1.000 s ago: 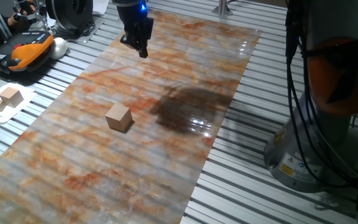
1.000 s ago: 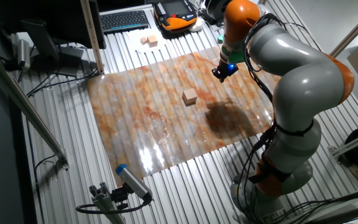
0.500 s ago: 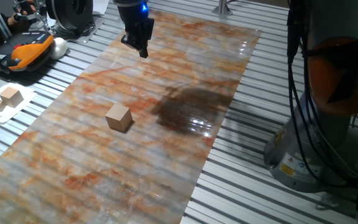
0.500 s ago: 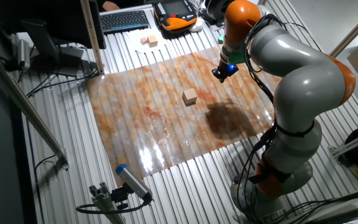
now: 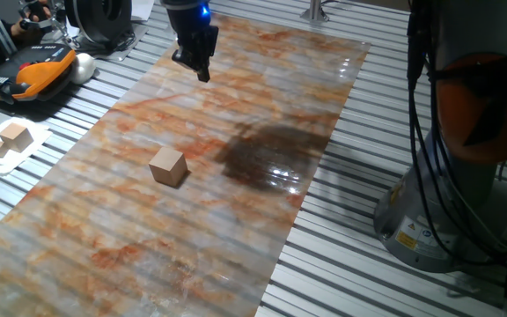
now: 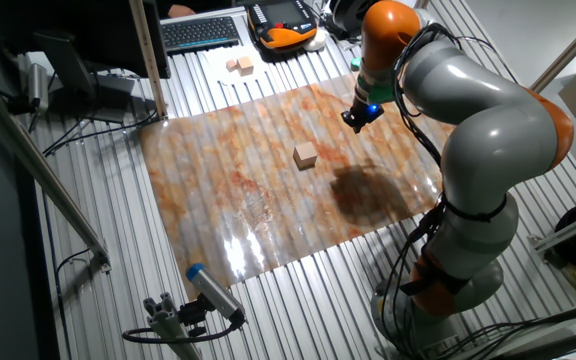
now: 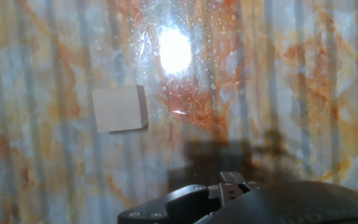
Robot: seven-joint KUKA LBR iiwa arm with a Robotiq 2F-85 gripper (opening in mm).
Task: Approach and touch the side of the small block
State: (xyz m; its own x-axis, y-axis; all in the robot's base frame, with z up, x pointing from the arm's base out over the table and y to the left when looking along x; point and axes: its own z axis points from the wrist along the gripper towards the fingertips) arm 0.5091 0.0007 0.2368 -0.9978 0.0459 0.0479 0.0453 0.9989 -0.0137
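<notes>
The small block is a plain tan wooden cube standing on the marbled orange mat. It also shows in the other fixed view and at the left of the hand view. My gripper hangs above the far end of the mat, well away from the block and not touching it. Its fingers look closed together with nothing between them. It shows in the other fixed view, and only its tip shows at the bottom of the hand view.
Two tan blocks lie on white paper off the mat's left side. An orange handheld controller and a keyboard lie beyond. A dark patch marks the mat. The robot base stands at the right.
</notes>
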